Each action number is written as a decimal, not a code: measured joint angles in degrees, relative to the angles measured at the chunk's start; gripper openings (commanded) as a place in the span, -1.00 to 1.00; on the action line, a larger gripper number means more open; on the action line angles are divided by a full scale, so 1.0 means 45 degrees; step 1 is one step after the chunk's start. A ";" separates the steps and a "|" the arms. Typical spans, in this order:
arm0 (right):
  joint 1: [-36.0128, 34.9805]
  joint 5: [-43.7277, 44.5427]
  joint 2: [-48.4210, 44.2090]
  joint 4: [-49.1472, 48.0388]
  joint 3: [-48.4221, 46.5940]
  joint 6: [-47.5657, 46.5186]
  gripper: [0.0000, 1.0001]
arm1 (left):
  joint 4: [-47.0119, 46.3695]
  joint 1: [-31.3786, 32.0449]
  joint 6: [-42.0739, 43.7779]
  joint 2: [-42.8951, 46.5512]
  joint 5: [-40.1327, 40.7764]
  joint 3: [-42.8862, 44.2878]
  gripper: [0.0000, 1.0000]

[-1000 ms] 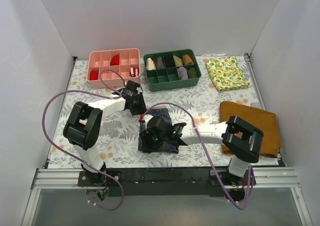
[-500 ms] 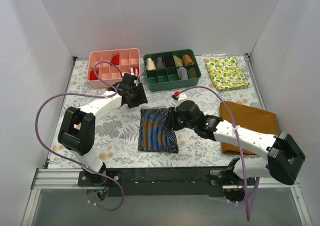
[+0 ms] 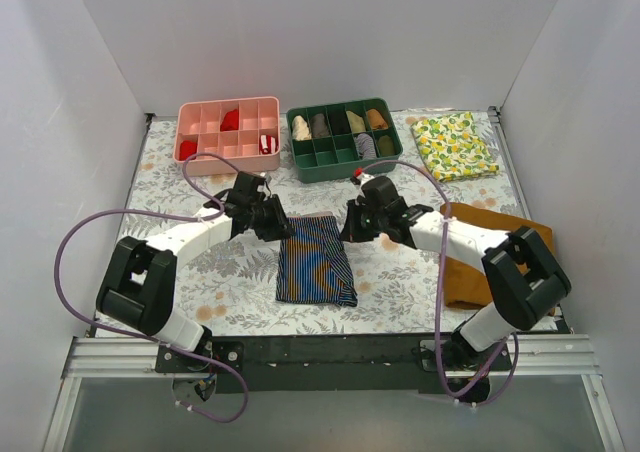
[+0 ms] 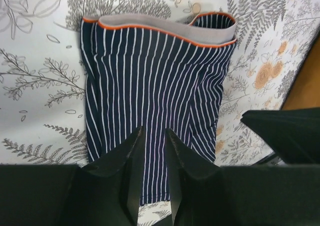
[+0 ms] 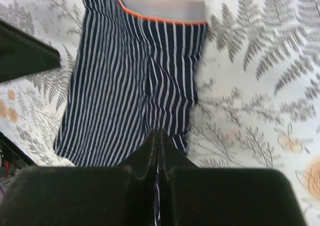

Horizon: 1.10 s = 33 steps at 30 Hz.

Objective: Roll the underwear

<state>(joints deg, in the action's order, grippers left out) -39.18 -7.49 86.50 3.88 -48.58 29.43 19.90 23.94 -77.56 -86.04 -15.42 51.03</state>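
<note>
**Both grippers at the far edge of the underwear**

The pink tray sits at the far left of the table. In front of it, the left gripper reaches down to the far left corner of the underwear. Its jaws stand a narrow gap apart, with striped cloth showing between them; whether they pinch it cannot be told.

The underwear lies flat in the middle of the table, nearer the near edge. It is folded into a narrow strip, and its grey, orange-trimmed waistband faces the far edge.

Beyond it, the green tray stands at the far edge. The right gripper is at the far right corner of the underwear, its jaws pressed together at the hem.

The lemon-print cloth lies in the far right corner. The mustard cloth lies along the right edge.
</note>
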 measured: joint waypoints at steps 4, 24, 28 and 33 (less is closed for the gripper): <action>0.0146 -0.0724 0.1190 -0.0238 -0.1239 -0.0194 -0.97 | -0.0374 0.0005 -0.0185 0.0000 -0.0578 -0.0699 -0.62; 0.1112 -0.1802 0.5382 -0.0525 -0.4143 -0.0889 -0.97 | -0.1647 0.0039 -0.0185 -0.1015 -0.0801 -0.1899 -0.72; 0.1263 -0.1987 0.5965 -0.0495 -0.4648 -0.0899 -0.97 | -0.1982 0.0039 -0.0189 -0.1025 -0.0826 -0.2050 -0.72; 0.1268 -0.1996 0.5989 -0.0529 -0.4682 -0.0952 -0.97 | -0.2254 0.0039 -0.0194 -0.1020 -0.0889 -0.2166 -0.73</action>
<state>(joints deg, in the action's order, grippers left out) -33.47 -16.47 113.45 1.50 -69.65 25.15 9.76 24.12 -78.43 -90.63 -19.42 41.28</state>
